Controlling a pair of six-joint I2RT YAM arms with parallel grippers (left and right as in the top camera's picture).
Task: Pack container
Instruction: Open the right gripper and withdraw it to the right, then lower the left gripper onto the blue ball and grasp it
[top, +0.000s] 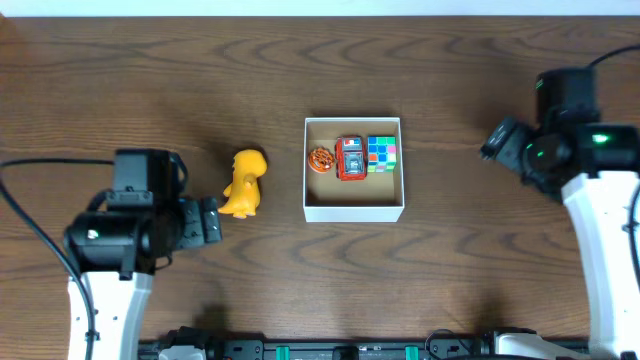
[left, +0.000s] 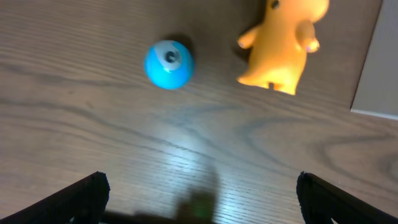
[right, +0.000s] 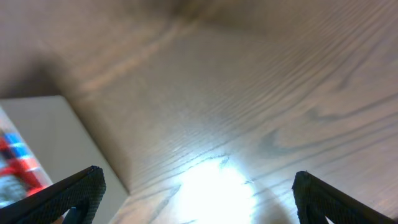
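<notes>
You will find the container (top: 353, 212) midway between left and right edges. The yellow toy (left: 280, 46), toward the left edge, is likely light, rigid and slick; take it across the torso. Your left gripper (left: 199, 199) and right gripper (right: 199, 196) gape wide, empty.

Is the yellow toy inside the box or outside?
Outside. The yellow toy sits on the table left of the container, apart from its wall.
</notes>
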